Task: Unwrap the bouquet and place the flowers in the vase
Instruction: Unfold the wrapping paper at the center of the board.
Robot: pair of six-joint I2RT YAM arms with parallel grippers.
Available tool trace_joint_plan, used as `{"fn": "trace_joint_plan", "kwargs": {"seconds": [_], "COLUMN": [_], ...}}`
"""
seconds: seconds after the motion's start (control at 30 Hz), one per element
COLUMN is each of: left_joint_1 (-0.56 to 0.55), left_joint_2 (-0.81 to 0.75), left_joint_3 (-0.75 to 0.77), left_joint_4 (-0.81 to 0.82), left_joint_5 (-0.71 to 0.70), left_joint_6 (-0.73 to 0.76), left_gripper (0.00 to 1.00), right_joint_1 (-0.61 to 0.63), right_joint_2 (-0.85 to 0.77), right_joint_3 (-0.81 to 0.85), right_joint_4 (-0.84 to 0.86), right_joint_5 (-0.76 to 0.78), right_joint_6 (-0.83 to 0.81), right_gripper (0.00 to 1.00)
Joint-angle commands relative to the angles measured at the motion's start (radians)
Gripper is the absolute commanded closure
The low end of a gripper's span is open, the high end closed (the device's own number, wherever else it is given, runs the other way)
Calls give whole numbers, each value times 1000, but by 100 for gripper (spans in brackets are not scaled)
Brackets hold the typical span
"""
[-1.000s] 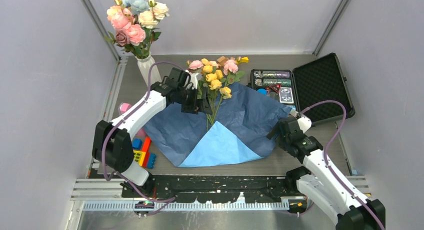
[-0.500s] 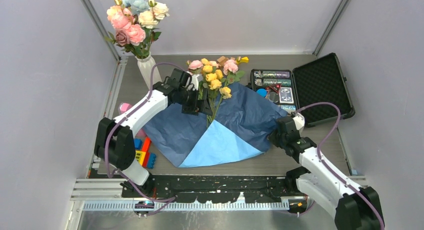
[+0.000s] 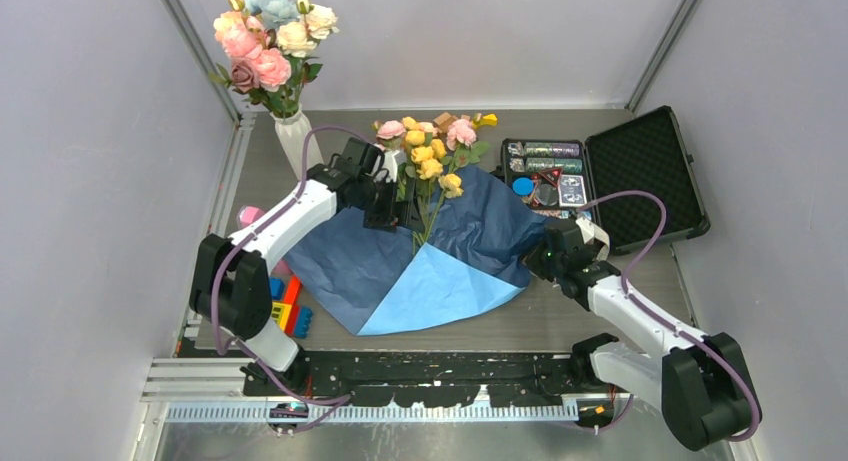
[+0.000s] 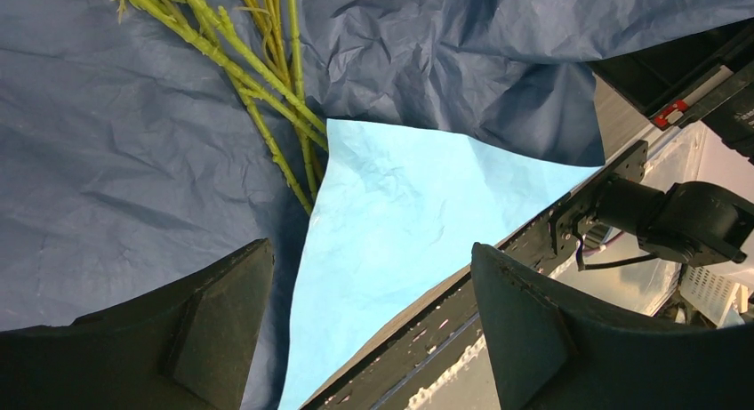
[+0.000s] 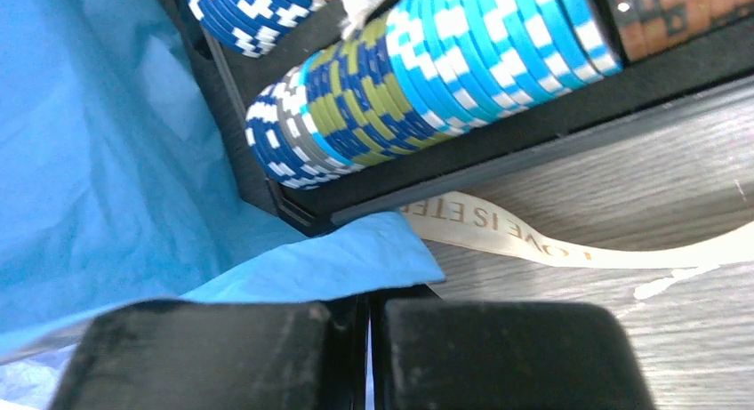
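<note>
Grey worktop point(image 3: 500, 331) walled in pale panels. The paper point(image 3: 350, 251) lies spread across its middle, the flowers point(image 3: 430, 166) on it toward the far edge; the vase point(image 3: 288, 131) stands in the far left corner. The left gripper point(image 4: 373, 321) hangs over the stems point(image 4: 267, 90), fingers wide apart. The right gripper point(image 5: 366, 339) is clamped on the paper's right edge beside the case point(image 3: 640, 176). Stems look thin, light, bendy: best pinched low, clear of the soft blooms.
</note>
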Motion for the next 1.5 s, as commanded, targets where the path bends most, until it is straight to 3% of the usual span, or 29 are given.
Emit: {"fn": "trace_joint_plan", "kwargs": {"seconds": [0.0,0.43,0.8,1.37,1.47], "left_joint_1": [-1,-1,-1,-48,-55], "left_joint_2": [9,33,78,147,164], "left_joint_3": [13,14,7,-81,-99], "left_joint_4": [-8,-11,-3,157,199], "left_joint_5": [15,26,53,98,101], "left_joint_6": [25,24,11,-96,-115], "left_gripper": [16,15,15,20,21], "right_joint_1": [-2,-3,-26,-120,-127], "right_joint_2": [24,22,137,224,208], "right_joint_3": [59,188,286,356,359], "right_joint_4": [78,16,2,31,20], "right_joint_5": [31,26,38,14,-12], "right_joint_6": [-18,-86,-155,-224,-236], "right_gripper": [100,100,100,100,91]}}
